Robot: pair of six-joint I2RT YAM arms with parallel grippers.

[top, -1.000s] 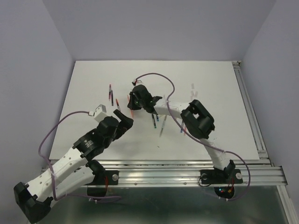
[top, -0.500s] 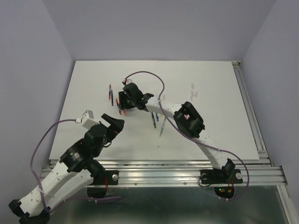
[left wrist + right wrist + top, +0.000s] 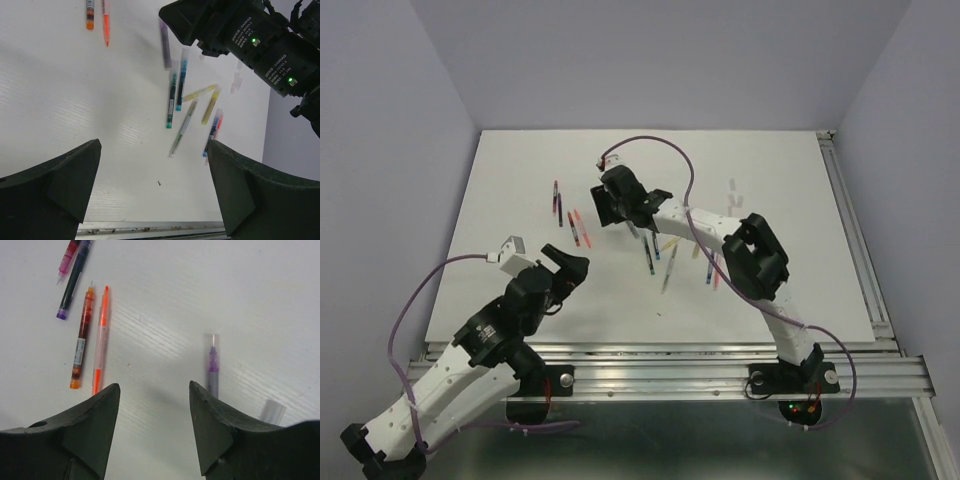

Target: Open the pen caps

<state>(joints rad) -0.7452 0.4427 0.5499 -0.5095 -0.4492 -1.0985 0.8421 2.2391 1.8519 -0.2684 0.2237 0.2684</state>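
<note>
My right gripper [image 3: 154,387] is open with nothing between its fingers; in the top view the right gripper [image 3: 608,206] hovers over the middle of the white table [image 3: 520,180]. Just left of it lie an orange pen [image 3: 101,340] and a red-brown pen [image 3: 81,337]. Right of it lies a purple pen [image 3: 213,372] with a clear pen cap [image 3: 213,341] on its tip. A blue pen's clear cap [image 3: 273,411] lies further right. My left gripper [image 3: 154,147] is wide open and empty near the front edge, where the top view shows the left gripper [image 3: 566,268].
A cluster of pens lies mid-table: teal [image 3: 172,100], yellow [image 3: 211,106], green [image 3: 184,127], blue and red [image 3: 214,132]. Two more, purple [image 3: 74,282] and pink [image 3: 67,257], lie at the far left. Small pale caps [image 3: 732,185] rest at the back right. The right arm [image 3: 240,35] reaches over the pens.
My right gripper swung left, opened and drew back to the right, leaving the orange pen beside the red-brown one. My left arm barely moved, still open.
</note>
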